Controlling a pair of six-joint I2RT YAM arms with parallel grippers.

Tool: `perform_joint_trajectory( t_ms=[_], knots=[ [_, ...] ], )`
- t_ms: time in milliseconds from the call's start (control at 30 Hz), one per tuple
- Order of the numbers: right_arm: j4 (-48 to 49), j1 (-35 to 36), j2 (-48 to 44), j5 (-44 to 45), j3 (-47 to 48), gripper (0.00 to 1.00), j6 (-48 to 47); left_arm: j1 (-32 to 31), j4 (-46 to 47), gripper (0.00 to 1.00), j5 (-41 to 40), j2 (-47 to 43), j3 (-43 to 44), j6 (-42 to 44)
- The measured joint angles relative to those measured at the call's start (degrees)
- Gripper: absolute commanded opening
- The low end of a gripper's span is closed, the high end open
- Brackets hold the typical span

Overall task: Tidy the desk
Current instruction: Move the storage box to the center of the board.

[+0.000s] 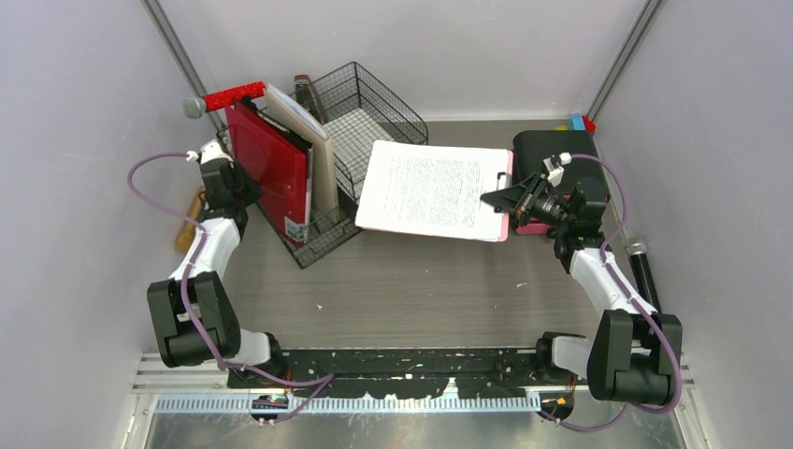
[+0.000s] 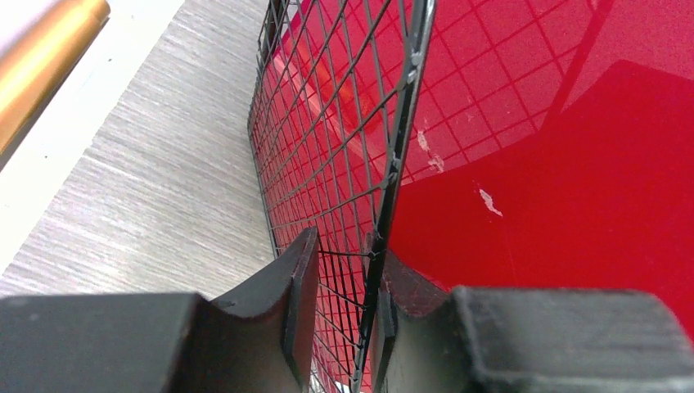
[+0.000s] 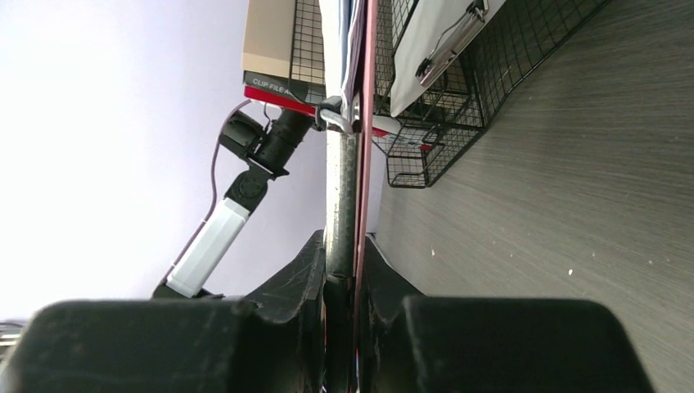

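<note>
The desk [image 1: 411,281] is grey wood-grain. A pink clipboard [image 1: 430,187] with a printed sheet hangs tilted above it, its left edge by the black wire-mesh rack [image 1: 374,103]. My right gripper [image 1: 510,198] is shut on the clipboard's clip end; in the right wrist view the dark clip bar and pink board [image 3: 361,123] run edge-on between the fingers of that gripper [image 3: 344,254]. My left gripper [image 1: 231,182] is at the rack's left side. Seen from the left wrist, this gripper [image 2: 344,262] has closed over the rack's wire wall [image 2: 327,164], beside a red folder [image 2: 556,205].
The rack holds the red folder [image 1: 276,173] and a beige file [image 1: 313,140] on edge. A red-handled microphone [image 1: 224,97] lies behind it, a wooden brush [image 1: 187,232] by the left wall. A black drawer unit [image 1: 561,154] sits back right; a black microphone [image 1: 641,271] lies along the right wall.
</note>
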Motion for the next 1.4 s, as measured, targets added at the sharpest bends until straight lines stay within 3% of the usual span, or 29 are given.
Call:
perform_joint_trajectory(
  t_ms=[233,333,467,600,1000,1400],
  knots=[
    [2.91,-5.20,-3.43,-5.51,-1.88,0.00,5.84,0.02,-1.95,0.23,-0.63,-1.70,-0.70,-0.92],
    [2.73,-7.08,-5.66,-7.93,-1.88,0.00,6.45,0.04,-2.71,0.36,-0.79,-2.75,-1.29,-1.20],
    [-3.91,-8.17,-8.02,-10.62,-1.38,0.00,2.64,0.42,-5.22,0.49,0.28,-4.13,-1.57,-4.00],
    [-12.20,-8.17,-8.09,-12.57,-0.24,0.00,-2.89,0.42,-8.63,0.57,1.31,-4.63,-2.10,-5.81],
    [-32.79,-8.81,-7.87,-15.63,4.76,0.00,-18.60,0.44,-10.60,0.60,1.70,-4.63,-2.25,-6.64],
    [-31.45,-8.83,-3.45,-14.14,5.53,0.00,-18.62,0.44,-10.58,0.60,1.70,-4.63,-2.36,-6.62]
  ],
)
